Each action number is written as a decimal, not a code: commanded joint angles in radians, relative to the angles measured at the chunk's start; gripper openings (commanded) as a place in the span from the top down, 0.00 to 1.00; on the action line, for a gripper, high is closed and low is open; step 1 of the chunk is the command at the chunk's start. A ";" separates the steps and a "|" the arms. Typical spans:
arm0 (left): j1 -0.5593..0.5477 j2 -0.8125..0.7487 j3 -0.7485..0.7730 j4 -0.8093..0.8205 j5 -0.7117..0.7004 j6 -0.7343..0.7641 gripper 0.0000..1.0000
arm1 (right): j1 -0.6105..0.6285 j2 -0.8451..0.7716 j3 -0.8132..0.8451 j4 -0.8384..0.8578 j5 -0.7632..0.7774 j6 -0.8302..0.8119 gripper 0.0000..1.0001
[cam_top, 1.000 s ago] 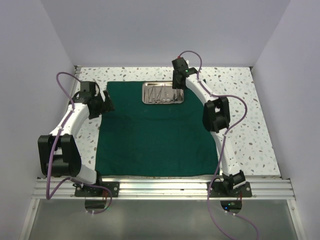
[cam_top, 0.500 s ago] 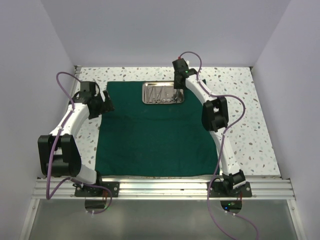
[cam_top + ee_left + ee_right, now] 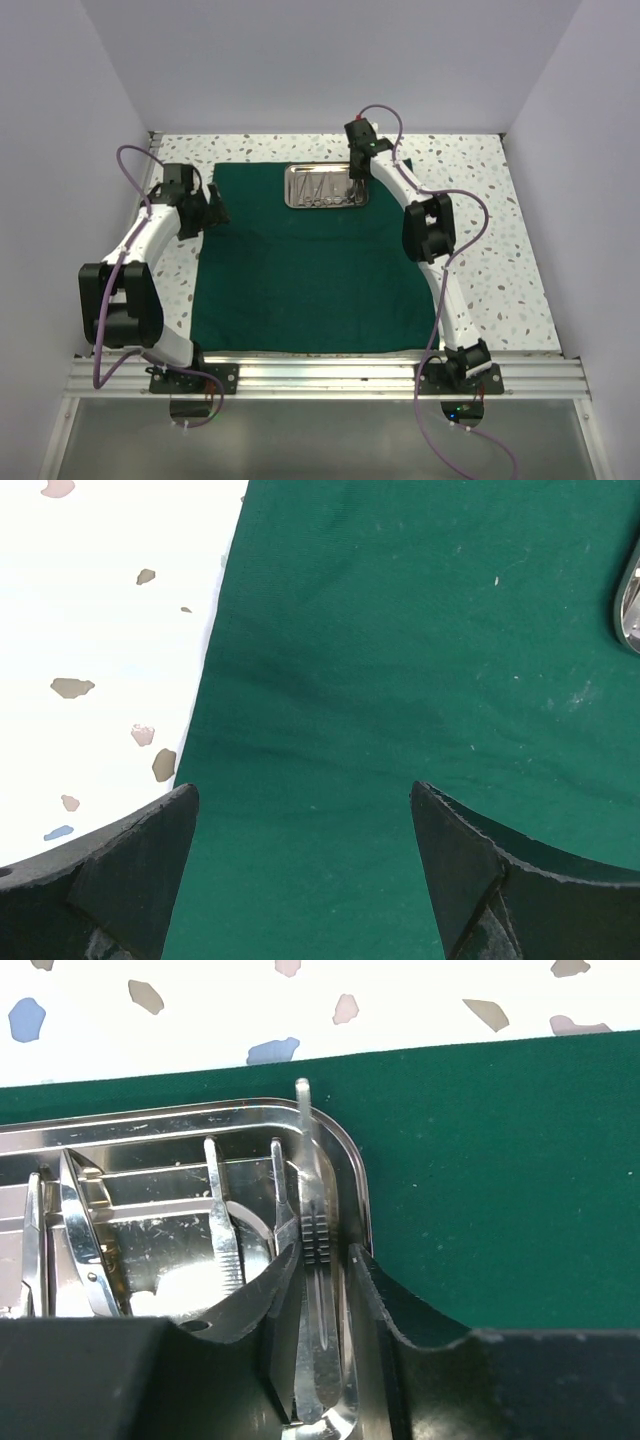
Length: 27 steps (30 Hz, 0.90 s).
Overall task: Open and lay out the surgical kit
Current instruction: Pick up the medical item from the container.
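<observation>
The dark green cloth wrap [image 3: 310, 270] lies spread flat on the speckled table. The steel tray [image 3: 296, 187] sits on its far edge with several slim steel instruments inside. My right gripper [image 3: 355, 182] reaches into the tray's right end. In the right wrist view the right gripper [image 3: 322, 1252] is closing around slim steel tweezers [image 3: 313, 1210], whose tip pokes above the tray rim [image 3: 150, 1125]. Scissors [image 3: 75, 1230] lie further left in the tray. My left gripper [image 3: 213, 208] is open and empty over the cloth's far left edge [image 3: 400, 680]. The left gripper [image 3: 305, 792] holds nothing.
The white speckled table [image 3: 520, 250] shows around the cloth on the left, right and far sides. Pale walls enclose the table on three sides. A metal rail [image 3: 320, 375] runs along the near edge by the arm bases. The tray's edge shows in the left wrist view [image 3: 630, 610].
My right gripper has come down and shifted slightly nearer and right at the tray's right end. The left arm has barely moved. The cloth and tray lie as before.
</observation>
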 commanded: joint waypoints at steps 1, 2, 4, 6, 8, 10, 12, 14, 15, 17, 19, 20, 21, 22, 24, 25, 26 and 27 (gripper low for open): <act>-0.003 0.012 0.046 0.016 -0.003 0.010 0.09 | -0.008 0.035 0.029 -0.023 0.009 -0.011 0.73; -0.001 0.013 0.046 0.016 -0.003 0.010 0.09 | -0.007 0.038 0.031 -0.029 0.009 -0.011 0.75; -0.001 0.019 0.049 0.018 -0.003 0.010 0.09 | -0.005 0.053 0.041 -0.043 0.008 -0.012 0.81; -0.003 0.024 0.050 0.018 -0.001 0.013 0.09 | -0.005 0.067 0.064 -0.075 0.015 -0.017 0.85; -0.001 0.029 0.054 0.019 0.002 0.015 0.09 | -0.005 0.081 0.081 -0.098 0.017 -0.021 0.93; -0.001 0.033 0.057 0.018 0.005 0.018 0.09 | -0.005 0.075 0.077 -0.098 0.024 -0.026 1.00; -0.003 0.039 0.060 0.018 0.006 0.018 0.09 | -0.004 0.069 0.078 -0.094 0.029 -0.031 1.00; -0.003 0.041 0.061 0.019 0.011 0.018 0.09 | -0.004 0.056 0.086 -0.085 0.031 -0.032 1.00; -0.003 0.044 0.063 0.019 0.014 0.018 0.09 | -0.005 0.049 0.094 -0.077 0.031 -0.032 1.00; -0.001 0.047 0.066 0.019 0.016 0.018 0.09 | -0.005 0.029 0.095 -0.048 0.021 -0.031 1.00; -0.001 0.049 0.069 0.019 0.022 0.018 0.09 | -0.004 -0.013 0.089 -0.019 0.011 -0.029 1.00; -0.001 0.050 0.069 0.021 0.025 0.018 0.09 | -0.004 -0.026 0.086 0.006 0.011 -0.026 1.00; -0.003 0.052 0.070 0.021 0.026 0.016 0.09 | -0.005 -0.058 0.080 0.017 0.008 -0.024 1.00; -0.001 0.053 0.072 0.021 0.029 0.016 0.09 | -0.005 -0.074 0.077 0.027 0.004 -0.024 1.00; -0.001 0.053 0.072 0.024 0.034 0.015 0.10 | -0.005 -0.105 0.066 0.046 0.000 -0.020 1.00; -0.003 0.053 0.072 0.024 0.036 0.013 0.09 | -0.004 -0.135 0.062 0.047 -0.002 -0.018 1.00; -0.003 0.053 0.072 0.025 0.037 0.013 0.10 | -0.004 -0.149 0.058 0.044 -0.009 -0.017 1.00; -0.001 0.053 0.072 0.027 0.039 0.013 0.10 | -0.004 -0.163 0.043 0.041 -0.012 -0.015 1.00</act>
